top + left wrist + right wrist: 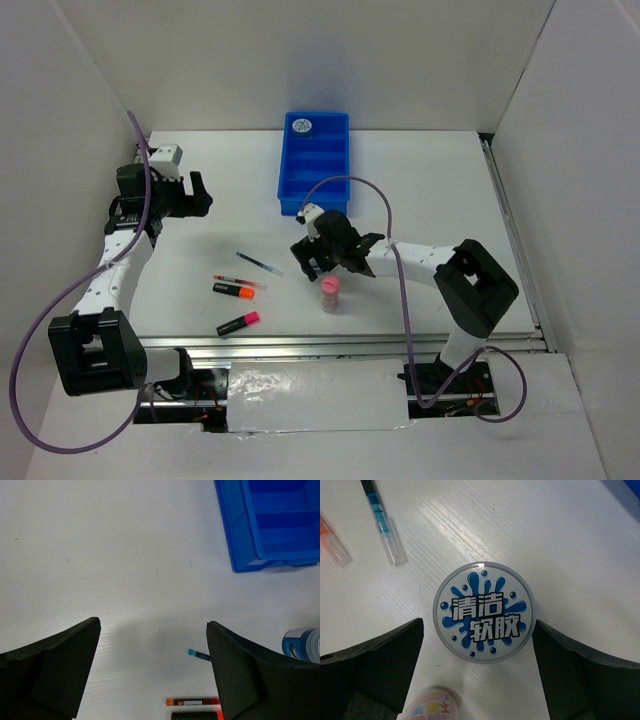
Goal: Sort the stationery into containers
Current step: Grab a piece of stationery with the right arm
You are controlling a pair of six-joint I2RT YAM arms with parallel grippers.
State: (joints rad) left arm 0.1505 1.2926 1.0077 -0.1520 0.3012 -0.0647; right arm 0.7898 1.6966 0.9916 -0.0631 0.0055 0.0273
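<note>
Left gripper [152,625] hangs with its jaws wide apart over the table [450,200] out at 10 o'clock, well apart from all the stationery, so I judge the right arm far the nearer. Right gripper [478,624] is spread as well and holds nothing; the blue-and-white tub [484,611] lies directly under it, one finger just beside its rim at 3 o'clock, the other just clear at 9. That tub rests flat, printed face up, axis vertical, with the blue tray [290,185] at 12 o'clock from it.
</note>
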